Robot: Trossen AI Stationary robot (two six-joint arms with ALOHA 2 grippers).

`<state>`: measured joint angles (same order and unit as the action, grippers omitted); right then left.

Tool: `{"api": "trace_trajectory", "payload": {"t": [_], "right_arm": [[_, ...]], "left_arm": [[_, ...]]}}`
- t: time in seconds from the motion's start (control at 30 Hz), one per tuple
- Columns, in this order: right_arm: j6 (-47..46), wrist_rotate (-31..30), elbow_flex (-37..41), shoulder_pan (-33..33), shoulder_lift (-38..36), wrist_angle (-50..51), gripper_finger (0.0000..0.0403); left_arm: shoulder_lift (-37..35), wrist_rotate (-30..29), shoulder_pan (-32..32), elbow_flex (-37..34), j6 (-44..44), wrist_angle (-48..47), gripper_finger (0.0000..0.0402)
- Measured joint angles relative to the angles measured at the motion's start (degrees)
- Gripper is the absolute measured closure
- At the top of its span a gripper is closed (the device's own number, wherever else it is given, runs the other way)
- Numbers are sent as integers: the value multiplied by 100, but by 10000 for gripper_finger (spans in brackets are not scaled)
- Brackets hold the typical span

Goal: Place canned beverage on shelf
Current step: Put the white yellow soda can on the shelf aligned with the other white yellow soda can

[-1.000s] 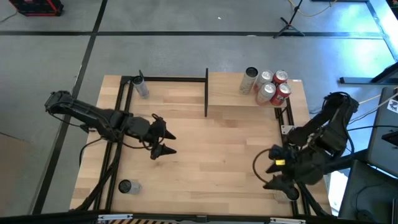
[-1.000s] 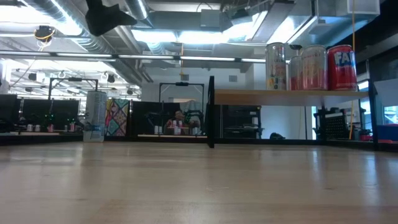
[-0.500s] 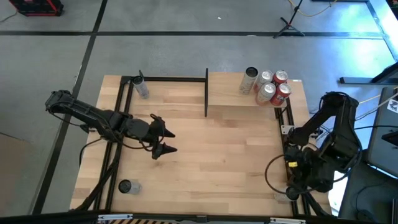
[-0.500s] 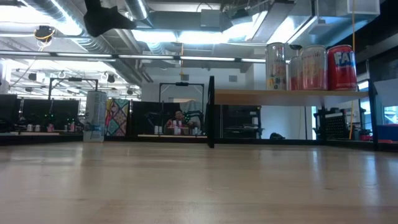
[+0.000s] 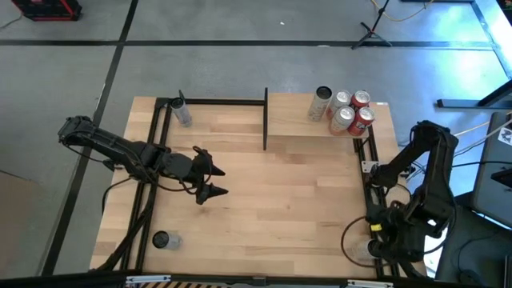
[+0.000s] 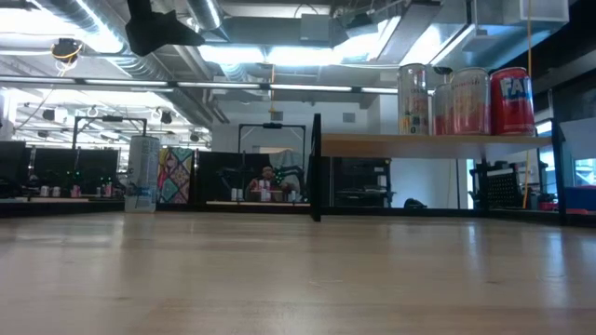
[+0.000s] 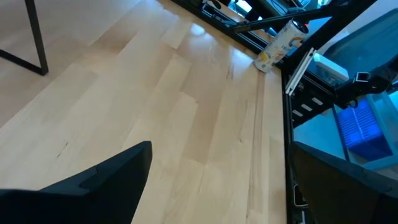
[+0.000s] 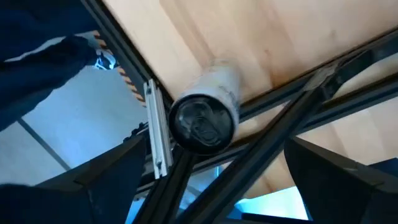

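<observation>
A pale can (image 8: 204,118) stands upright at the table's near right corner, against the black frame rails. My right gripper (image 8: 217,144) hangs open above it, pointing steeply down, with its fingers still higher than the can's top and not touching it. My left gripper (image 5: 218,182) is open over the table's left middle, holding nothing. The shelf (image 5: 312,132) at the far right carries several cans (image 5: 342,120), red and silver. The low view shows this shelf (image 6: 438,142) raised above the tabletop.
Another can (image 5: 182,113) stands at the far left corner and a dark-topped can (image 5: 162,239) near the left front edge. A black post (image 5: 266,120) marks the shelf's left end. Black frame rails (image 8: 292,106) run along the table's right edge beside the can.
My right gripper has swung toward the table's near right corner, sunk and tipped steeply down, and now hangs over the can there. It has stayed open. No can has moved.
</observation>
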<state>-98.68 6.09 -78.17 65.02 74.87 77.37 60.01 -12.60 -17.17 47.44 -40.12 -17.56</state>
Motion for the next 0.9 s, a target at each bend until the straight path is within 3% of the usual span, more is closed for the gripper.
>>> {"api": "trace_trajectory", "payload": {"t": [0.43,0.9], "right_arm": [[-260,360,65,-14,754,-115,31],[-502,360,65,-12,828,-121,31]], "left_arm": [[0,1,0,0,14,2,29],[0,22,0,0,11,3,29]]}}
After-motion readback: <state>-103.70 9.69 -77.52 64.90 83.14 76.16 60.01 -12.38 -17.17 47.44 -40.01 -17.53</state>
